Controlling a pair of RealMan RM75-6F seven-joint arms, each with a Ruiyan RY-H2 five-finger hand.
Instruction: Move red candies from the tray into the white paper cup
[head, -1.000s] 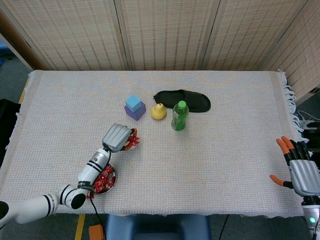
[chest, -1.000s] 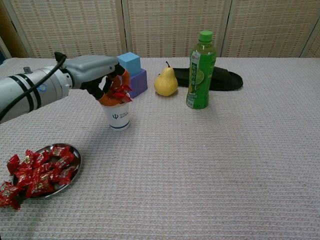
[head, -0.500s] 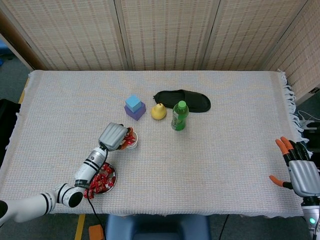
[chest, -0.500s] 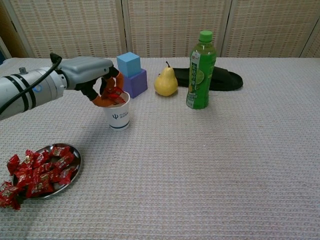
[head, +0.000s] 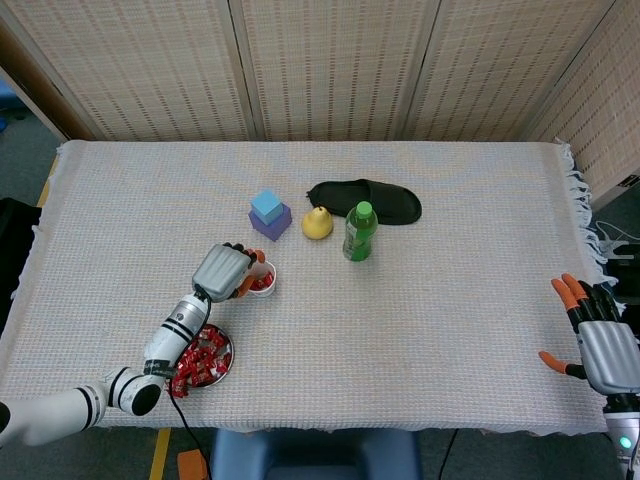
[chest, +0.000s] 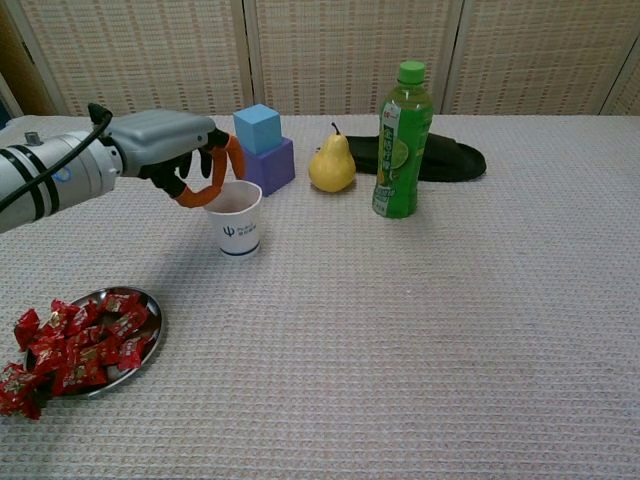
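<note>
The white paper cup (chest: 238, 217) stands left of centre on the cloth, and the head view shows red candies (head: 262, 283) inside it. My left hand (chest: 180, 155) hovers just left of the cup's rim with its orange-tipped fingers spread and nothing in them; in the head view the left hand (head: 224, 269) sits beside the cup (head: 261, 281). A metal tray (chest: 146, 340) heaped with red candies (chest: 70, 347) lies at the front left, also visible as the tray (head: 227, 361) under my forearm. My right hand (head: 596, 336) rests at the table's right edge, fingers apart and empty.
Behind the cup stand a blue cube on a purple block (chest: 263, 147), a yellow pear (chest: 332, 165), a green bottle (chest: 402, 141) and a black slipper (chest: 445, 159). A woven cloth (chest: 420, 330) covers the table.
My left hand let the red candies drop into the cup, opened its fingers and drew back to the left of the rim. The right hand has not moved.
</note>
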